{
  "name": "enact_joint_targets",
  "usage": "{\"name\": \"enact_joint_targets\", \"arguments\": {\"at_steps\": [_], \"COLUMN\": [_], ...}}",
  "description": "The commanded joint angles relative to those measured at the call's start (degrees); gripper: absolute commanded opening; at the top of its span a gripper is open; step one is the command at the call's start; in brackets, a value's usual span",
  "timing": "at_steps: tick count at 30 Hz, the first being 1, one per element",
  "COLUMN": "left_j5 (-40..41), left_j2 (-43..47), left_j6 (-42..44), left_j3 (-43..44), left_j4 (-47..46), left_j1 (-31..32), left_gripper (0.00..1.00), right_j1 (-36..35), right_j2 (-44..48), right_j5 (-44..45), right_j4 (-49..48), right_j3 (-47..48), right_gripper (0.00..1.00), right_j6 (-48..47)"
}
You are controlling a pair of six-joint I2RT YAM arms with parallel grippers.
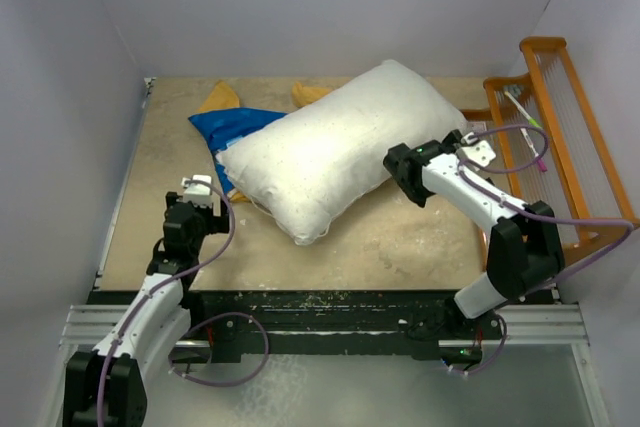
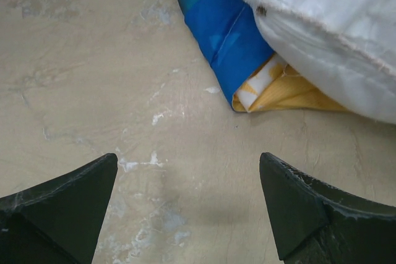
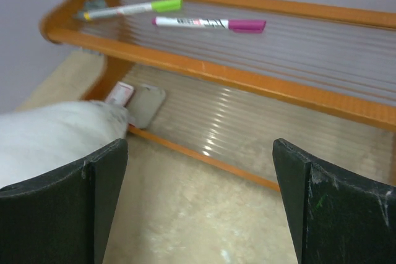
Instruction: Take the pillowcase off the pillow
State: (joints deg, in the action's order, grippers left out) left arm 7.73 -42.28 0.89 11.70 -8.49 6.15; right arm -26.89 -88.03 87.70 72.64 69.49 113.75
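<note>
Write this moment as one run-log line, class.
pillow: bare, lying partly on pillowcase | left gripper: open, empty, near pillowcase edge | right gripper: open, empty, beside pillow

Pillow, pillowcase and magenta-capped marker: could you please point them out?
pillow (image 1: 340, 152), top external view, middle of its white face.
pillowcase (image 2: 226, 41), left wrist view, blue folded edge.
magenta-capped marker (image 3: 204, 23), right wrist view, white barrel.

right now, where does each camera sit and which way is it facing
top external: above and behind the bases, looking down at the pillow over the pillowcase; both arms show
left wrist: on the left arm, facing the pillowcase's folded edge; left gripper open
right wrist: on the right arm, facing the orange rack holding two markers; right gripper open
shared: all three show the pillow
</note>
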Motion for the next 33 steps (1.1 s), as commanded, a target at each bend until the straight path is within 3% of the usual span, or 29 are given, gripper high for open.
{"name": "enact_joint_targets", "arguments": {"at_steps": [1,8,12,22,33], "left_j5": [0.28,0.29,0.10,0.01,-0.06], "left_j2": [3.41,5.54,6.27,5.98,6.07], "left_j6": [0.70,0.36,0.43,0.51,0.43], "left_j3": [-2.52,-3.46,-3.73,-3.63,-3.62], "left_j4": [-6.86,-6.35,-6.27,-6.36,-6.35], "left_j1": [0.35,0.35,0.35,0.35,0.35], "left_gripper": [0.99,0.99,0.99,0.99,0.99], "right_j1": [-1.28,-9.26,-10.30,-15.36,-17.67], "right_j2": [2.13,19.18,27.49,8.49,-6.54], "right_j5": [11.02,6.89,5.42,3.68,5.29], "right_j4": [2.80,3.03,2.73,3.99,4.07], "right_j3": [-7.95,-29.46,-28.63,-32.88,-30.60], "right_gripper": [1.00,1.00,1.00,1.00,1.00], "right_j6": [4.22,2.95,-3.06,10.55,13.17]}}
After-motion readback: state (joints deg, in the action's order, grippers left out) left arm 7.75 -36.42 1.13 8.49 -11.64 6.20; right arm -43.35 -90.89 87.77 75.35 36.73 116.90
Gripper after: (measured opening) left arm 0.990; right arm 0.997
